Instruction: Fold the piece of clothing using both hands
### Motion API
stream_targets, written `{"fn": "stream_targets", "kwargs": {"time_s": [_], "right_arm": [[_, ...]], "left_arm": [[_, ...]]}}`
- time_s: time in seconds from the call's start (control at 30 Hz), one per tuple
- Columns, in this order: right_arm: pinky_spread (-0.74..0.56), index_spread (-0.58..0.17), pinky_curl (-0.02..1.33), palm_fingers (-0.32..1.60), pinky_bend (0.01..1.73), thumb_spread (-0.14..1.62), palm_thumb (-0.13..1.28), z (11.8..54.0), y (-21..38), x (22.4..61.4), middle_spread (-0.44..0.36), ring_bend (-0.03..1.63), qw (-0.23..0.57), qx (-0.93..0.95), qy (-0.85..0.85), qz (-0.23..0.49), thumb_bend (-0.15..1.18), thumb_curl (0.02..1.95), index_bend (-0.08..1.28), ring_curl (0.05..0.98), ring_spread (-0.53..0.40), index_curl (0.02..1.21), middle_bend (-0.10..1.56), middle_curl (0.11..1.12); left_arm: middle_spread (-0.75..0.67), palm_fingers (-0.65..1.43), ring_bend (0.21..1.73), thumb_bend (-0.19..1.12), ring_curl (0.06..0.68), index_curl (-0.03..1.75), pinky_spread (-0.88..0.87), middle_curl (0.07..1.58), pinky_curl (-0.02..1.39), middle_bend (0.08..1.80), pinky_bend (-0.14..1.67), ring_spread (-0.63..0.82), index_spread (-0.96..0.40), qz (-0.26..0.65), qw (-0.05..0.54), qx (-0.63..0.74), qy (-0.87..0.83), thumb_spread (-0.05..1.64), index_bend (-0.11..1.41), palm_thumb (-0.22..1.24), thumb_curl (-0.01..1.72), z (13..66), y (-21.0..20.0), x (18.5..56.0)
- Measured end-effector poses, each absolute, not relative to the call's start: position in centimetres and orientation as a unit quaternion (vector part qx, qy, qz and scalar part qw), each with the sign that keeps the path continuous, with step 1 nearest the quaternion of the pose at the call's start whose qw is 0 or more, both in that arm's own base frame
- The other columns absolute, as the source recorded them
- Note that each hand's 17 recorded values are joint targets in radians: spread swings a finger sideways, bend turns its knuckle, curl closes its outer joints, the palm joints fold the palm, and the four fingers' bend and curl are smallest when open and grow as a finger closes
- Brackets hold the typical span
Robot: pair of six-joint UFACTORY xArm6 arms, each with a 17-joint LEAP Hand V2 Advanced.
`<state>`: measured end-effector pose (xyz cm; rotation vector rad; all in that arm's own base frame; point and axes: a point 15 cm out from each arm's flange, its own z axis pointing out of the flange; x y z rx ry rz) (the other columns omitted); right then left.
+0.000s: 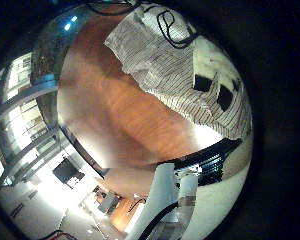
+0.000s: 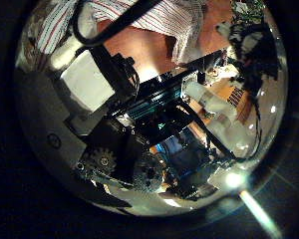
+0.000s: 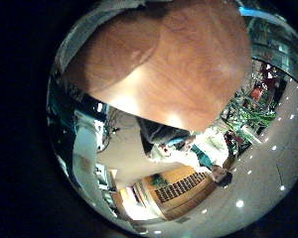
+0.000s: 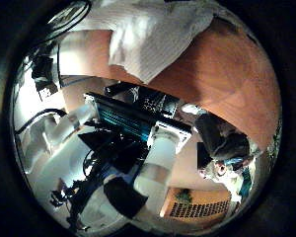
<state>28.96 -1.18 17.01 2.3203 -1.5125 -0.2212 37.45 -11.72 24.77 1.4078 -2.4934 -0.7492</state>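
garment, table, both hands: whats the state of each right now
garment: striped, lying spread on the table, corner turned over, not held
table: wooden, bare beside the garment
left hand: above the table, fingers not on the garment
right hand: above the table, holding nothing in view

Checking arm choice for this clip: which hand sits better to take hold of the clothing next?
Probably left: the striped clothing lies in both its palm views, though the right thumb-side view shows it too.
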Motion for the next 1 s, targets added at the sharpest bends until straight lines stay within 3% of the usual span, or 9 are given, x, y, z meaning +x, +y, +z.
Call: {"fn": "stream_targets", "kwargs": {"time_s": [0.23, 1.0], "right_arm": [[0.18, -0.217, 0.26, 0.14, 0.58, 0.97, 0.2, 15.3, 0.3, 29.4, -0.047, 0.66, 0.186, 0.822, -0.533, -0.073, -0.03, 0.28, 0.16, 0.279, -0.046, 0.28, 0.36, 0.4], [0.19, -0.205, 0.24, 0.18, 0.55, 0.97, 0.23, 16.6, 1.7, 30.9, -0.051, 0.64, 0.175, 0.826, -0.533, -0.053, -0.03, 0.29, 0.16, 0.284, -0.05, 0.3, 0.35, 0.4]], "left_arm": [[-0.56, 0.86, 1.11, -0.01, 0.488, 1.12, -0.7, 0.89, 0.61, 0.97, 0.76, -0.52, -0.68, -0.256, 0.095, 0.471, -0.839, 1.15, 0.38, 0.76, 0.54, 24.5, -11.7, 37.5], [-0.56, 0.83, 1.11, -0.01, 0.5, 1.25, -0.71, 0.92, 0.67, 0.97, 0.69, -0.53, -0.68, -0.252, 0.105, 0.473, -0.838, 1.17, 0.31, 0.76, 0.53, 25.3, -9.9, 37.6]]}}
